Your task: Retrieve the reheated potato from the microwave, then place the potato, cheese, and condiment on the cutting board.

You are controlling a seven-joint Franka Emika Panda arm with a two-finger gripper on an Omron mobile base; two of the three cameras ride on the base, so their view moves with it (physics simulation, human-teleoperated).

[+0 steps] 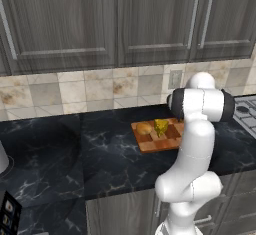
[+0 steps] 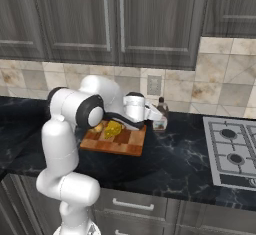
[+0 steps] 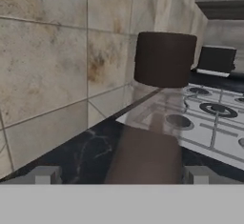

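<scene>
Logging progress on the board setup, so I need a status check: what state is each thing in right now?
potato: lying on the cutting board
cheese: on the board, beside the potato
condiment: upright on the counter, off the board, between the open fingers
gripper: open, around the bottle, not closed on it
upper cabinets: doors shut

The potato (image 1: pixel 144 128) and cheese (image 1: pixel 161 126) lie side by side on the cutting board (image 1: pixel 156 142) (mid-bench (image 1: pixel 100 154)); the condiment (image 2: pixel 161 114) stands just beside the board, toward the bench's back edge.
</scene>
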